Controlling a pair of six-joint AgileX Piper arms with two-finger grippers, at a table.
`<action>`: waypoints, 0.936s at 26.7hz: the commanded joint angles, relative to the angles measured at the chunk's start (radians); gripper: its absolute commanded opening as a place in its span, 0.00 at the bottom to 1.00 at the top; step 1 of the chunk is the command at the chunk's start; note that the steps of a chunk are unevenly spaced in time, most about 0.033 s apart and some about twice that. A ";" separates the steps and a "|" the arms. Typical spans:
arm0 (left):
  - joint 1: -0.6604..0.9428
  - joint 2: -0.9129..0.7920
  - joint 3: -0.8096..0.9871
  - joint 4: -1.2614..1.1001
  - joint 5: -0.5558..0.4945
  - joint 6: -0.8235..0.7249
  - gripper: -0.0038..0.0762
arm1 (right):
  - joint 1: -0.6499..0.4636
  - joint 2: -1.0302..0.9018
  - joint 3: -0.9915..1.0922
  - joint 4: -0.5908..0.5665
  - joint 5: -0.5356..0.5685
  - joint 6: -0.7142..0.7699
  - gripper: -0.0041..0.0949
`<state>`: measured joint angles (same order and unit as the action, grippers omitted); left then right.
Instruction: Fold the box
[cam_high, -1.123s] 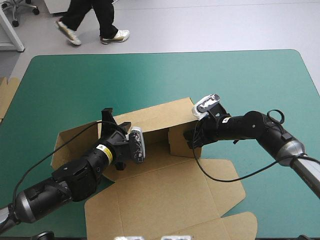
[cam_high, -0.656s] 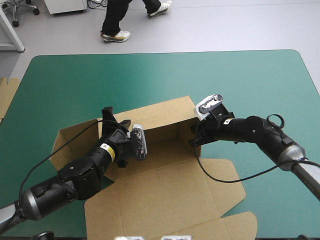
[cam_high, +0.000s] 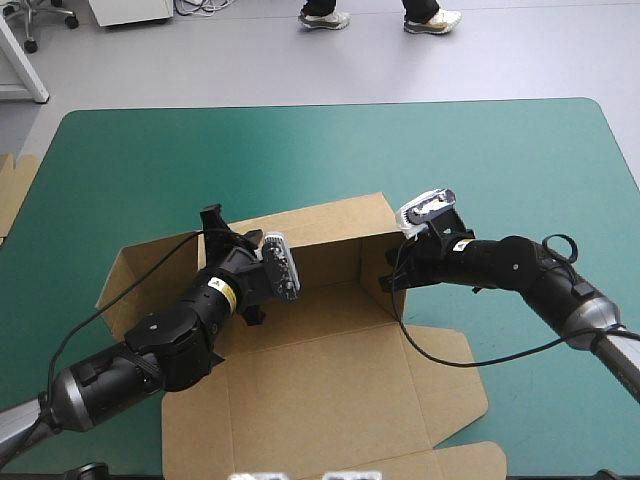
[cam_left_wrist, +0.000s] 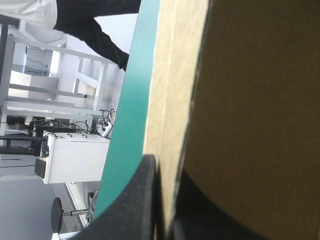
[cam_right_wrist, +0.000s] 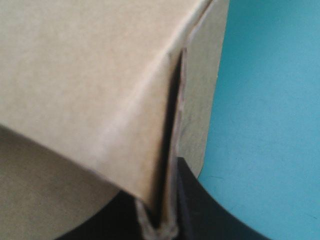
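Note:
The brown box lies mid-table, its back wall raised and its broad lid flat toward the near edge. My left gripper is shut on the left part of the back wall; in the left wrist view the box fills the right half of the picture, with its edge between that gripper. At the box's right end, my right gripper is shut on the upright corner. Close up, the folded box edge sits pinched in the right gripper.
The teal-green table cover lies bare beyond and to the right of the box. More brown board shows at the table's left edge. A flap of the box stands up at the left.
The right side wall still stands upright at the box's right end. Both grippers shifted slightly with the board, and the back wall stands straighter.

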<state>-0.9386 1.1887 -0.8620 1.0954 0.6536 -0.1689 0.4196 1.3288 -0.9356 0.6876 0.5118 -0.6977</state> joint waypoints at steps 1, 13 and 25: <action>0.000 -0.006 -0.052 -0.005 -0.013 -0.052 0.04 | 0.011 -0.056 -0.027 0.112 0.050 -0.023 0.04; -0.026 -0.005 -0.137 -0.133 0.043 0.026 0.45 | 0.011 -0.054 -0.027 0.032 0.022 0.018 0.04; -0.259 -0.019 -0.176 -0.048 0.200 0.060 0.58 | 0.011 -0.002 -0.027 -0.049 -0.075 0.106 0.04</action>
<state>-1.1666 1.2029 -0.9760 0.9497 0.8442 -0.0856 0.4258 1.3395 -0.9308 0.6349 0.4804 -0.5983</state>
